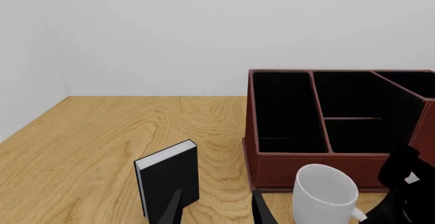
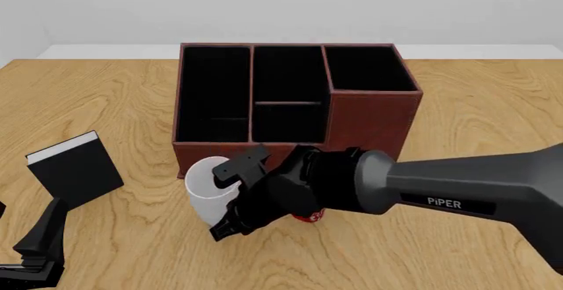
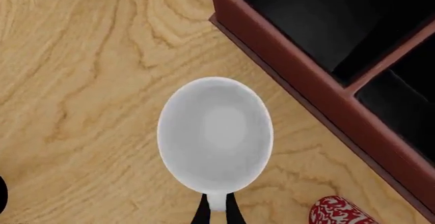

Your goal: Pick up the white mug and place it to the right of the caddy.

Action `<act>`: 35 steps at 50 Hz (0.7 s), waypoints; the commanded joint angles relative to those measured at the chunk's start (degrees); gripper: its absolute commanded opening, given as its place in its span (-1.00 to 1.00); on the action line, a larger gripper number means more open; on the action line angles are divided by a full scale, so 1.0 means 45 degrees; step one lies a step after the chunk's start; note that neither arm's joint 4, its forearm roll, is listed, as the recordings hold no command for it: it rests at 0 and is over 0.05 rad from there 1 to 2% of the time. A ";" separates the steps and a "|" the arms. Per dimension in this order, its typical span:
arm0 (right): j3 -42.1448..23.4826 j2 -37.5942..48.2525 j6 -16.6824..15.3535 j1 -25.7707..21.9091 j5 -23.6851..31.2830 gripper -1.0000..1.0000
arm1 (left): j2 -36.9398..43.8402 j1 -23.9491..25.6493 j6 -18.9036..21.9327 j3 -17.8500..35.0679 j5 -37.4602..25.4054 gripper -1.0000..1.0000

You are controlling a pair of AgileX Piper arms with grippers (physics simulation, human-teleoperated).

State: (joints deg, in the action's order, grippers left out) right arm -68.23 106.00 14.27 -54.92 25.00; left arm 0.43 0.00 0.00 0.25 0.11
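Observation:
The white mug (image 2: 204,186) stands just in front of the caddy's (image 2: 291,99) left front corner, its open top facing up. From the right, my right gripper (image 2: 231,198) reaches the mug's right side. In the right wrist view its two fingers (image 3: 201,213) sit tight on either side of the mug's handle (image 3: 216,201), shut on it. Whether the mug (image 3: 216,132) rests on the table or is lifted, I cannot tell. My left gripper (image 1: 217,214) hangs open at the near left, holding nothing, with the mug (image 1: 326,191) and caddy (image 1: 326,117) ahead of it.
A small black book (image 2: 75,168) with white pages stands upright left of the mug, just ahead of my left gripper (image 2: 39,237). A red patterned mug (image 2: 308,218) is mostly hidden under my right arm. Bare wooden table (image 2: 475,125) lies to the caddy's right.

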 commanded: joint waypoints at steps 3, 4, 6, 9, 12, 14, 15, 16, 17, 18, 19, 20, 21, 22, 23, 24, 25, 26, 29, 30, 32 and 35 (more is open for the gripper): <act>-0.0027 0.0142 0.0059 -0.0078 -0.0043 -1.00 | 0.0000 0.0000 0.0000 0.0000 0.0000 1.00; -0.0028 0.0139 0.0049 -0.0077 -0.0041 -1.00 | 0.0000 0.0000 0.0000 0.0000 0.0000 1.00; -0.0030 0.0138 0.0032 -0.0071 -0.0042 -1.00 | 0.0000 0.0000 0.0000 0.0000 0.0000 1.00; -0.0033 0.0105 -0.0010 -0.0047 -0.0034 -1.00 | 0.0000 0.0000 0.0000 0.0000 0.0000 1.00; -0.0015 -0.0212 -0.0267 0.0102 0.0037 -1.00 | 0.0000 0.0000 0.0000 0.0000 0.0000 1.00; -0.0041 -0.0370 -0.0304 0.0078 0.0125 -1.00 | 0.0000 0.0000 0.0000 0.0000 0.0000 1.00; -0.0095 -0.0567 -0.0326 -0.0016 0.0226 -1.00 | 0.0000 0.0000 0.0000 0.0000 0.0000 1.00; -0.0120 -0.0632 -0.0418 0.0000 0.0294 -1.00 | 0.0000 0.0000 0.0000 0.0000 0.0000 1.00; -0.0137 -0.0710 -0.0507 0.0045 0.0357 -1.00 | 0.0000 0.0000 0.0000 0.0000 0.0000 1.00; -0.0176 -0.0833 -0.0576 0.0021 0.0447 -1.00 | 0.0000 0.0000 0.0000 0.0000 0.0000 1.00; -0.0194 -0.0898 -0.0599 0.0031 0.0475 -1.00 | 0.0000 0.0000 0.0000 0.0000 0.0000 1.00; -0.0220 -0.1005 -0.0743 0.0079 0.0531 -1.00 | 0.0000 0.0000 0.0000 0.0000 0.0000 1.00; -0.0226 -0.1033 -0.0784 0.0089 0.0545 -1.00 | 0.0000 0.0000 0.0000 0.0000 0.0000 1.00; -0.0234 -0.1150 -0.0938 0.0171 0.0599 -1.00 | 0.0000 0.0000 0.0000 0.0000 0.0000 1.00; -0.0234 -0.1150 -0.0938 0.0171 0.0599 -1.00 | 0.0000 0.0000 0.0000 0.0000 0.0000 1.00; -0.0283 -0.1296 -0.1003 0.0118 0.0697 -1.00 | 0.0000 0.0000 0.0000 0.0000 0.0000 1.00; -0.0284 -0.1297 -0.1003 0.0118 0.0698 -1.00 | 0.0000 0.0000 0.0000 0.0000 0.0000 1.00; -0.0319 -0.1350 -0.1077 0.0099 0.0732 -1.00 | 0.0000 0.0000 0.0000 0.0000 0.0000 1.00; -0.0377 -0.1512 -0.1251 0.0145 0.0833 -1.00 | 0.0000 0.0000 0.0000 0.0000 0.0000 1.00; -0.0397 -0.1574 -0.1283 0.0138 0.0866 -1.00 | 0.0000 0.0000 0.0000 0.0000 0.0000 1.00; -0.0421 -0.1705 -0.1399 0.0180 0.0942 -1.00 | 0.0000 0.0000 0.0000 0.0000 0.0000 1.00; -0.0444 -0.1887 -0.1587 0.0229 0.1064 -1.00 | 0.0000 0.0000 0.0000 0.0000 0.0000 1.00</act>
State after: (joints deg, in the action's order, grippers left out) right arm -69.42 100.25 9.03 -54.35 28.29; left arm 0.43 0.00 0.00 0.25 0.11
